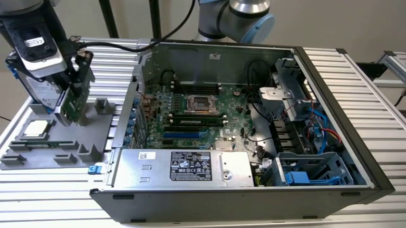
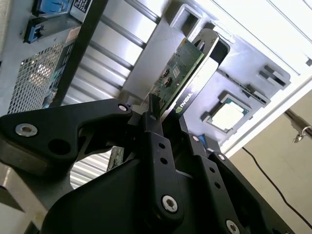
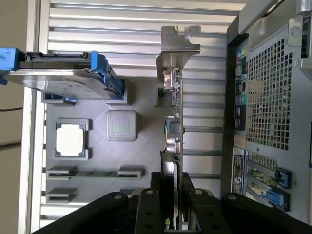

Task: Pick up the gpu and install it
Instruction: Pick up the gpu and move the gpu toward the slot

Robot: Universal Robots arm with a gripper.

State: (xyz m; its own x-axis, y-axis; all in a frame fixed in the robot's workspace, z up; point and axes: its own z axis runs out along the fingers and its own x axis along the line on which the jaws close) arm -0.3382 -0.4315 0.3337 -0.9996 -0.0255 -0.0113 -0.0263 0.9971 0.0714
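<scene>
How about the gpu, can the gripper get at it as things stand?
Yes, it seems: the gripper grips the gpu from above, a finger on each face, and the hard drive beside it stands clear.

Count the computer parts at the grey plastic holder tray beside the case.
4: the thin green circuit card gripped by the hand, the silver hard drive with blue frame standing beside it, the square silver chip lying flat, and the RAM stick in the long slot holder. Others may be hidden.
</scene>
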